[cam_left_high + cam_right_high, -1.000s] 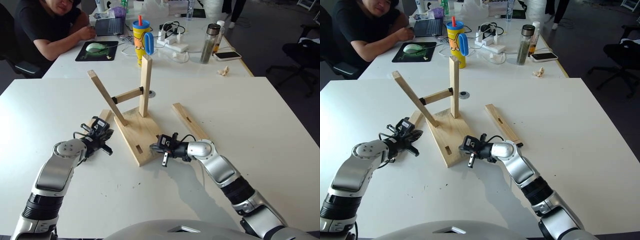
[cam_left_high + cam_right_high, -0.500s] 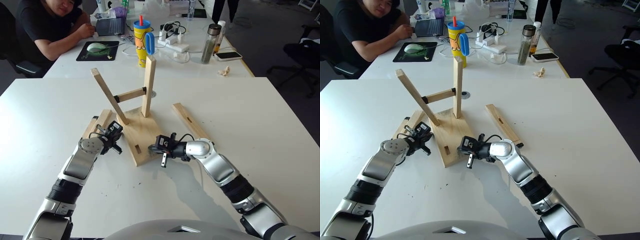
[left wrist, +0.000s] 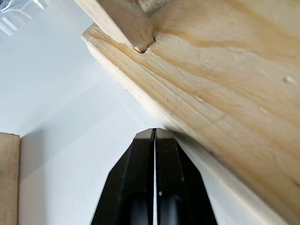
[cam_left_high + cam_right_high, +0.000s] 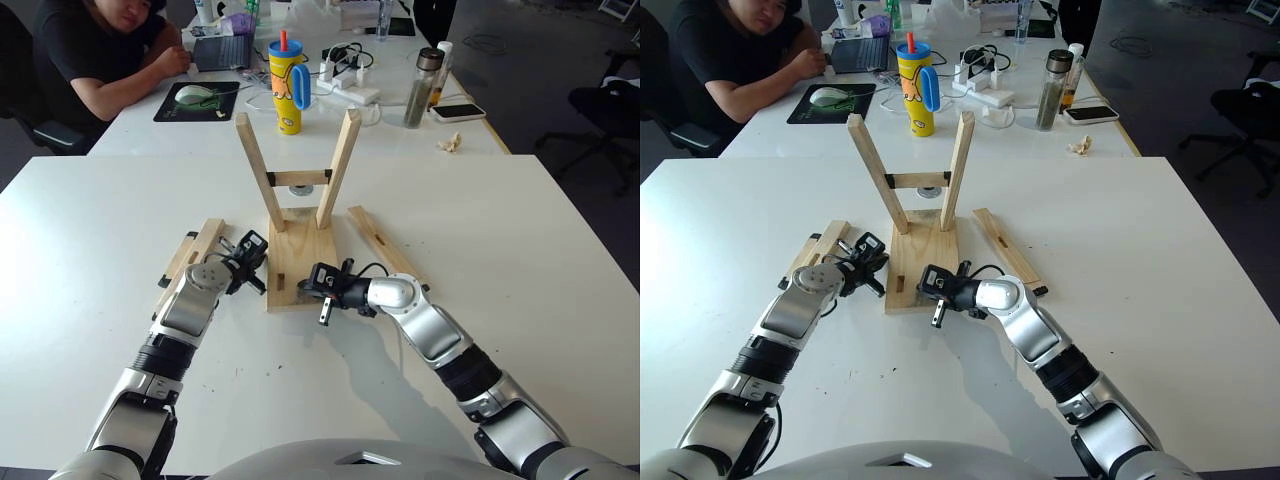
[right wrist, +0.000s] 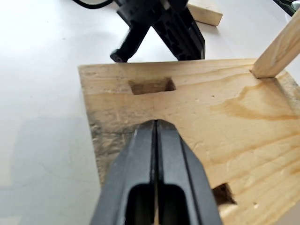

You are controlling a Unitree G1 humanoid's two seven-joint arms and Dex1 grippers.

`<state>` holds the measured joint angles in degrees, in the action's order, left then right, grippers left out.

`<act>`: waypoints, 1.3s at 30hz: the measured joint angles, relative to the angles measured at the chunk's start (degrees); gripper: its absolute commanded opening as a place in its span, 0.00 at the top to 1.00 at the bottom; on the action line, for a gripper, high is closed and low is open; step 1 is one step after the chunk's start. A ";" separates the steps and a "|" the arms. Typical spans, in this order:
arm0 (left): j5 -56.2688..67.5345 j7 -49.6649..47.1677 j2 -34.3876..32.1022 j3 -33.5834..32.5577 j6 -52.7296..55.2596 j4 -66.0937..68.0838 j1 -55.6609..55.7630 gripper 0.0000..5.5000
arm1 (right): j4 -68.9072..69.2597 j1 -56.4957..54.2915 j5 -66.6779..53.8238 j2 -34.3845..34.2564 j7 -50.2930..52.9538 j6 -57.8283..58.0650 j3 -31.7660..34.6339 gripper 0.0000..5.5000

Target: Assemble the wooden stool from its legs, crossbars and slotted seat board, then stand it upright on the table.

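Closely flanking the seat board (image 4: 297, 255), the left gripper (image 4: 255, 266) and right gripper (image 4: 320, 287) are both pressed together, empty.

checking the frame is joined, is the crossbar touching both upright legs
Touching. Left eye view: the crossbar spans from left leg to right leg, each end butted against its leg, no gap.

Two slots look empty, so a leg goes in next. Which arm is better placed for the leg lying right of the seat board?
Probably right. That leg lies close to the right gripper; the left gripper is at the seat board's left edge, with the board between.
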<state>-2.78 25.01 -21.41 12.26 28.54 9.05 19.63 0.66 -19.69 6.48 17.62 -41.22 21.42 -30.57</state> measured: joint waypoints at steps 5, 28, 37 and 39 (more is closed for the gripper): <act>3.86 -4.60 0.91 -10.01 -0.35 -12.56 -3.66 0.95 | 1.12 1.30 -0.16 0.25 3.01 -3.01 3.14 1.00; 10.56 14.12 -19.60 -23.14 -1.57 11.81 -4.54 0.54 | 8.16 3.80 -15.80 -8.43 11.16 6.06 16.62 0.61; 10.48 19.56 -20.65 -19.70 -2.43 14.90 -4.75 0.54 | 8.14 3.80 -15.99 -8.45 11.15 6.92 16.02 0.61; 10.71 20.19 -20.65 -19.34 -1.88 14.44 -4.76 0.54 | 7.75 3.80 -15.98 -8.45 11.15 6.90 15.99 0.61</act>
<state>7.92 45.20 -42.06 -7.08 26.66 23.49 14.86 8.41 -15.89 -9.51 9.17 -30.07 28.32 -14.58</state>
